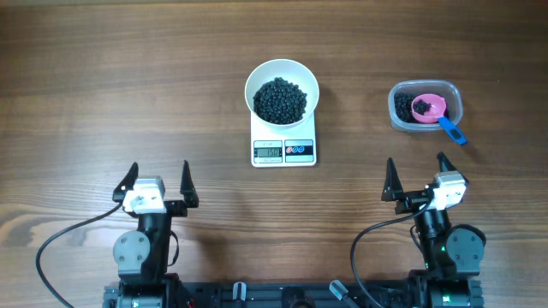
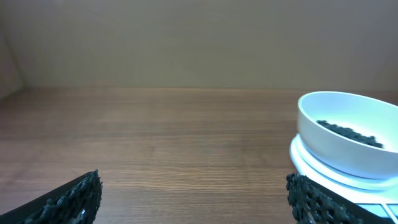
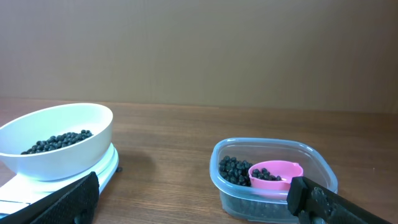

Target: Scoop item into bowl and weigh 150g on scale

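The white bowl (image 1: 282, 86) stands on the white scale (image 1: 283, 151) at the table's middle, holding a dark heap of the item (image 1: 280, 100). More black beads (image 1: 403, 106) lie in the clear tub (image 1: 425, 105) at the right. Both arms sit back near the front edge. My left gripper (image 1: 157, 177) is open and empty, with bare wood between its fingertips (image 2: 74, 198); the bowl (image 2: 351, 134) shows at its right. My right gripper (image 1: 416, 173) is also open and empty, with the bowl (image 3: 56, 140) to its left and the tub (image 3: 273, 177) ahead to the right.
A pink scoop (image 1: 429, 109) with a blue handle (image 1: 453, 132) rests in the tub, a few beads inside it (image 3: 273, 175). The scale's grey display (image 1: 269, 152) and two round buttons (image 1: 295, 150) face the arms. Black cables (image 1: 60, 239) trail from both grippers.
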Robot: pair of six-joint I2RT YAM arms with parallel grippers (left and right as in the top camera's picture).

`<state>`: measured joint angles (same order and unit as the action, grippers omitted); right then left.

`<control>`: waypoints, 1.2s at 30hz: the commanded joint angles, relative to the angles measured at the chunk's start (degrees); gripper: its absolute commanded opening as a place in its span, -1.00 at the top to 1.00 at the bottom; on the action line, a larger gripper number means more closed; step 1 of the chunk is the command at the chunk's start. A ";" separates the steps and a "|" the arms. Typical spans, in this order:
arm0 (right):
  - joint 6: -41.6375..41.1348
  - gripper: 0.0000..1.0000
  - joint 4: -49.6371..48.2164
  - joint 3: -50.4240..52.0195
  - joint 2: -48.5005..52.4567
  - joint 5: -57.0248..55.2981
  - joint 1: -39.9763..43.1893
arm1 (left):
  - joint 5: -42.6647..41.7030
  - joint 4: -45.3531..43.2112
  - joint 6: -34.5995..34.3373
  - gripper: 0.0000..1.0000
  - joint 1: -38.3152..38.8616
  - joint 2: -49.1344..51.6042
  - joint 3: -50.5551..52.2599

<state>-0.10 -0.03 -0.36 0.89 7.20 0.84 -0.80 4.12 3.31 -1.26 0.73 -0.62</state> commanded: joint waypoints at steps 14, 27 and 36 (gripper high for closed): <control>-0.07 -0.99 -0.26 0.04 -0.68 -0.79 -0.24 | -2.10 0.24 -3.28 -1.00 -0.48 -0.42 0.31; -0.07 -0.99 -0.26 0.04 -0.68 -0.79 -0.24 | -0.87 0.26 -2.05 -1.00 -0.48 -0.42 0.31; -0.04 -0.99 -0.26 0.04 -0.68 -0.76 -0.24 | -0.87 0.24 -2.05 -1.00 -0.48 -0.42 0.31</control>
<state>-0.10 -0.03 -0.36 0.89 7.20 0.84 -2.22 4.10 0.16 -1.26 0.73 -0.62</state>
